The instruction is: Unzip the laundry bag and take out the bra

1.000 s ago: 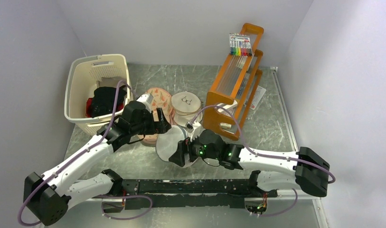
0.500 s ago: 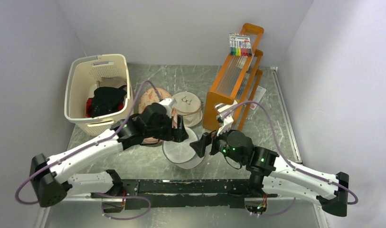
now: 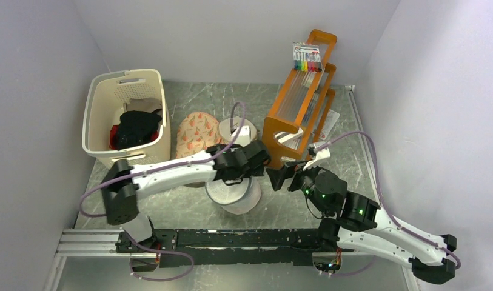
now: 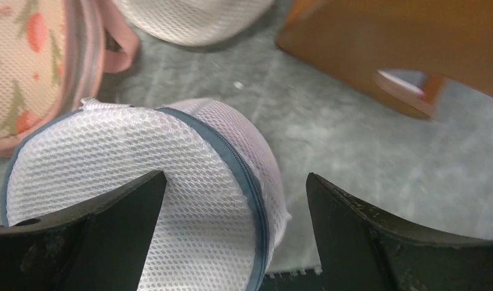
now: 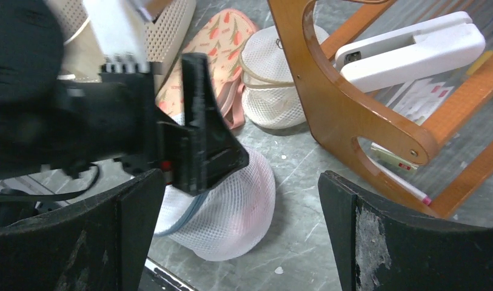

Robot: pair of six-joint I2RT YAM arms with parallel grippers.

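Within the last second both arms have shifted. The left pincer (image 4: pixel 235 177) has swung from the left of the laundry bag (image 4: pixel 140 182) in over it, and it now hangs just above the bag with its jaws spread wide, gripping nothing. The right pincer (image 5: pixel 241 174) has pulled back to the right; it too is open and empty, apart from the bag. The bag sits on the surface (image 4: pixel 328 139), standing on its base, near the peach bag (image 3: pixel 195 134). Its zipper (image 4: pixel 253 188) looks shut along the stretch we can see, and we cannot see the pull. We judge that the unzipping has not begun; the bra is not in sight.
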